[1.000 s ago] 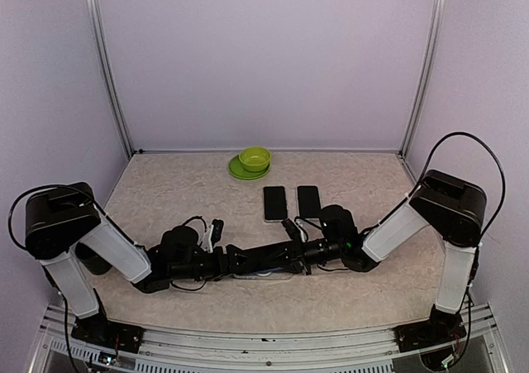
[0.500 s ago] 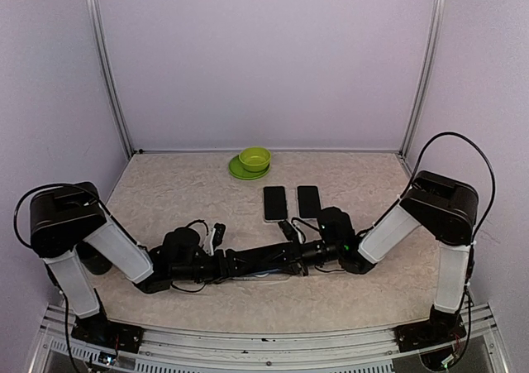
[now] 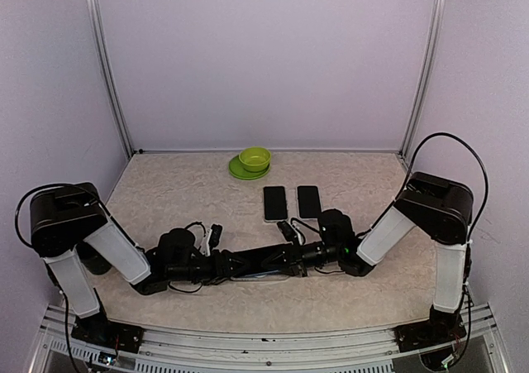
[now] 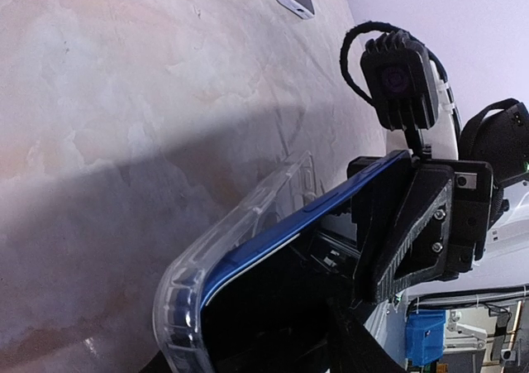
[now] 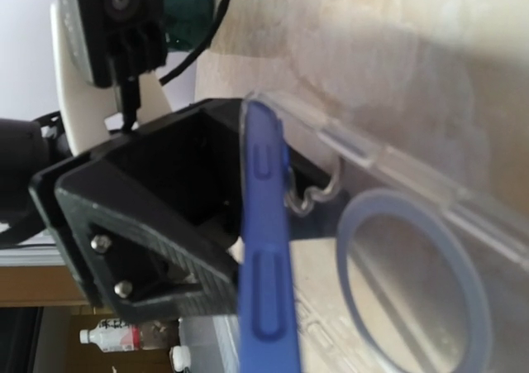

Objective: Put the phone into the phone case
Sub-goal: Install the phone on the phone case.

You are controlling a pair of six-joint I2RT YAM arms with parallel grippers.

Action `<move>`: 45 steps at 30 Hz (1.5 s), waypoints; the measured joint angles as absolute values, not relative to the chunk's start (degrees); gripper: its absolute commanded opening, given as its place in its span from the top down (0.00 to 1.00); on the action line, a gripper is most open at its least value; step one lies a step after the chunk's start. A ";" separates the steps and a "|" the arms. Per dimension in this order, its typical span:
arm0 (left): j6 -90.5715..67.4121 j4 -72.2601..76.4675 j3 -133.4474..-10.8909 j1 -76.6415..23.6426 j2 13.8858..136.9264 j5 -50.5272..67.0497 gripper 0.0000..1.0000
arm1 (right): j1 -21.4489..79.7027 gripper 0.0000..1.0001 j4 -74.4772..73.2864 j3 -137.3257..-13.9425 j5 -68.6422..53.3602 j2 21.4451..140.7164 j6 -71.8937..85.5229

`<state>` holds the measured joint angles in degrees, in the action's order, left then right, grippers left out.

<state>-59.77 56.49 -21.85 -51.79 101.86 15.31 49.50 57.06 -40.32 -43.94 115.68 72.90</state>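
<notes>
Spare phones just beyond right hand

No text, label, brand or number can be read in any view.

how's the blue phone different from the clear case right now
The blue phone is opaque, while the clear case is see-through, with a ring on its back. In pose, the blue phone is tilted out of the clear case: they meet at one end and splay apart towards the other, so the phone is not fully seated. Both are long, flat and held on edge.
</notes>
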 measured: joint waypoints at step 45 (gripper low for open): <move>-64.10 70.08 -18.68 -51.29 101.97 19.86 0.94 | 48.49 0.72 61.17 -38.72 -46.52 115.37 71.61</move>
